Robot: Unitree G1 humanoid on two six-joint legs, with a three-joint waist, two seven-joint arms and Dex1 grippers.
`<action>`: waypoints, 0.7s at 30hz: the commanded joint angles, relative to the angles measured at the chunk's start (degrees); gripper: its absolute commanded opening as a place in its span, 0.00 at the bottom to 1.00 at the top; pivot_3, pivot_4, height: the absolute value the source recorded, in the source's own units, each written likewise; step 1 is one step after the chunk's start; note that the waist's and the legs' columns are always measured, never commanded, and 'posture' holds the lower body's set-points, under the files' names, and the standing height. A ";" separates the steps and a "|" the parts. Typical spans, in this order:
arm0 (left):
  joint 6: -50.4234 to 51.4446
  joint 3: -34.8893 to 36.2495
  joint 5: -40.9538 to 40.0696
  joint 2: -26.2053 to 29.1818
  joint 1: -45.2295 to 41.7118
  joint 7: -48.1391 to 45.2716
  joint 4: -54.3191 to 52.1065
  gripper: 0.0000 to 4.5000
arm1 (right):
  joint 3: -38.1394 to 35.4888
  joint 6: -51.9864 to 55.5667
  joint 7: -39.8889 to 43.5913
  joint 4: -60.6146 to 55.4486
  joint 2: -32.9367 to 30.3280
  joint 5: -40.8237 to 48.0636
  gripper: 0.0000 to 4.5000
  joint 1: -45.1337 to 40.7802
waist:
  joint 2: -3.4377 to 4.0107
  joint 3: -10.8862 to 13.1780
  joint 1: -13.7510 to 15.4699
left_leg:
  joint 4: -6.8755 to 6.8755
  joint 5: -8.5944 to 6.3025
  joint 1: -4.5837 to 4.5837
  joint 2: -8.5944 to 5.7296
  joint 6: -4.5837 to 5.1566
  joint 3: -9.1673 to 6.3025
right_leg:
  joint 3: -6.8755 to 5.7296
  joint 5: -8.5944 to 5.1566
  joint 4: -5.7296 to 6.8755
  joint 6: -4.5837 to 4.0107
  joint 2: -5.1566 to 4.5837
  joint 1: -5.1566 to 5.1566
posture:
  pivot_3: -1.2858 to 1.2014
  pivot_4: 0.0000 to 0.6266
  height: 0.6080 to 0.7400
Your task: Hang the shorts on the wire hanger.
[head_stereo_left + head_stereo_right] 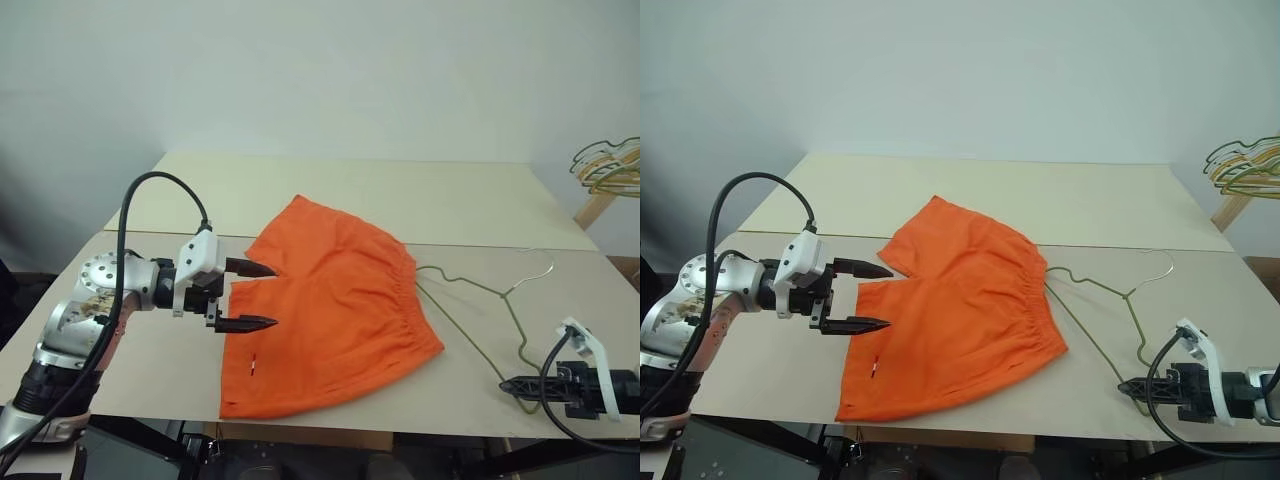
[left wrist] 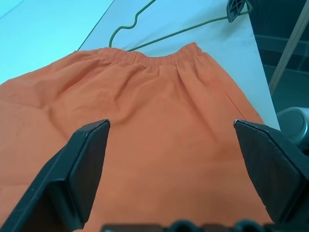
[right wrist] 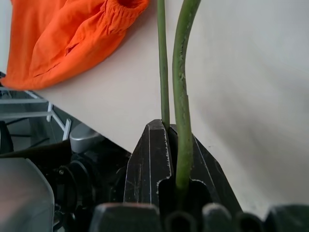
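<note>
Bright orange fabric shorts point(image 1: 325, 315) lie flat on the beige table point(image 1: 450, 195), waistband toward my right. My right gripper point(image 1: 512, 385) clamps the thin olive wire hanger point(image 1: 490, 310) at its corner, hook pointing away; my left gripper point(image 1: 262, 296) gapes over the leg hems.

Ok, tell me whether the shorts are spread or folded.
Spread: the shorts lie flat on the table, both legs apart, waistband toward the wire hanger.
</note>
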 commanded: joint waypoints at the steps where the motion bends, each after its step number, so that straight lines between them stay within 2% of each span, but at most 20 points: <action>1: -0.68 1.39 -0.56 0.74 -0.43 -0.02 -1.35 0.99 | -0.80 -1.21 1.51 -1.27 -1.37 0.72 0.00 -0.41 | 0.00 0.00 0.00 | 0.00 0.00 0.01 0.00 0.00 0.00 | 0.00 0.00 0.00 0.00 0.00 0.00 | 0.48 0.00 1.00; 9: -0.92 1.34 -0.35 0.72 -0.49 0.13 -1.40 0.99 | 2.60 -3.48 4.10 -3.47 -2.02 -0.02 0.00 0.28 | 0.00 0.00 0.00 | 0.00 0.00 0.00 0.00 0.01 0.00 | -0.01 0.00 0.00 0.00 0.00 0.00 | 0.48 0.00 1.00; 15: -1.01 1.14 -0.18 0.62 -0.82 0.29 -1.29 0.99 | 9.25 -4.44 1.89 -0.71 -0.70 -3.29 0.00 -3.81 | 0.00 -0.01 -0.03 | 0.00 -0.01 0.02 0.00 0.01 0.00 | 0.00 0.00 0.00 0.00 0.00 0.01 | 0.49 0.00 1.00; 21: -1.49 1.18 0.20 0.66 -0.50 0.67 -1.66 0.99 | 8.13 -3.21 -1.39 5.50 4.57 -2.82 0.00 -12.19 | -0.02 -0.02 -0.08 | 0.01 0.00 0.02 0.00 0.00 0.01 | 0.00 0.01 0.00 0.00 0.00 0.01 | 0.49 0.00 1.00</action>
